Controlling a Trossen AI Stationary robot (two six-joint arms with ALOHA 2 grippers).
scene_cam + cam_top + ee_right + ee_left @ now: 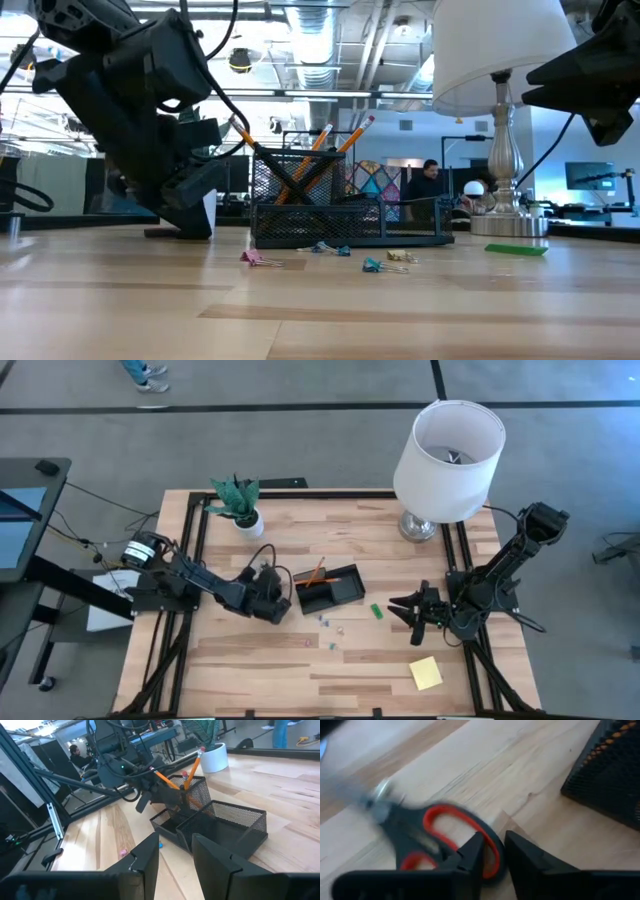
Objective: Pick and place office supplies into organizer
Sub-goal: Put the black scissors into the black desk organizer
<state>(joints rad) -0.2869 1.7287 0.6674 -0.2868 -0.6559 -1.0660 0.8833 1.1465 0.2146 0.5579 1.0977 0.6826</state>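
Pale wooden bench [250,660] carries everything. At its left, beside the organizer [330,590], the left hand [492,852] has its fingers nearly together around one red loop of the scissors [437,837], seemingly clamped on it, though blur leaves that unsure. Pencils [335,145] stand in the organizer; clips [385,262] lie just before it. The right hand [175,852] hovers partly apart, empty. No writing is legible.
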